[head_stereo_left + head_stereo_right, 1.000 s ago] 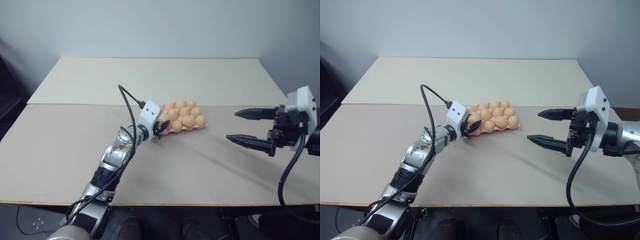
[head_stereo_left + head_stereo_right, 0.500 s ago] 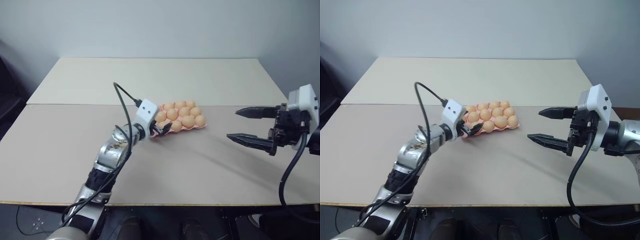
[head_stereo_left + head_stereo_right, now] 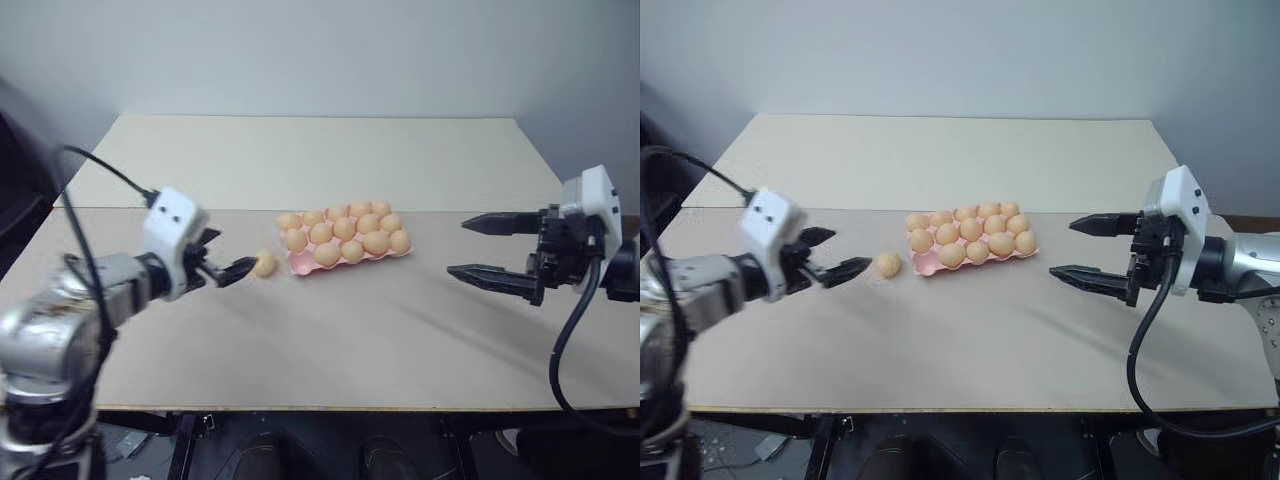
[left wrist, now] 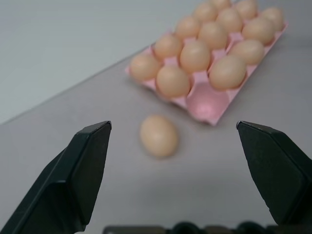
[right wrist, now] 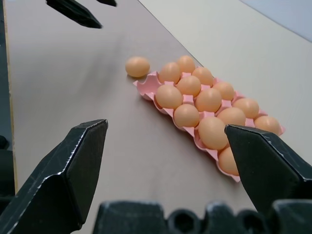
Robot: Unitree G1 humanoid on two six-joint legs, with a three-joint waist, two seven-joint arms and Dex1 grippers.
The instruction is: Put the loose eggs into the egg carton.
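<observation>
Eggs are the job today: one loose egg [image 3: 265, 264] is lying on the table [image 3: 330, 340], just beside the left near corner of the pink carton [image 3: 300, 265], while the rest are sitting in the cups. In the left wrist view I am seeing one bare cup [image 4: 207, 101] at that near corner, so by my reading the task is nearly done.

I am keeping the left gripper [image 3: 228, 268] released, its fingers spread wide and holding nothing. It is hovering left of the egg, fingertips pointing at it and close by, though I cannot tell if the nearest tip is touching the shell. The right gripper [image 3: 478, 248] is also standing released and empty, hanging well to the right of the carton.

My worry, as I am judging it from here: the egg is round and resting free on a smooth board, so a fingertip nudging it off-centre could send it rolling away or knocking the carton askew. Closing too hard could crack the shell; closing too high could squirt it out. Lowering it off-line could bump the neighbouring eggs instead of seating it in the bare cup.
</observation>
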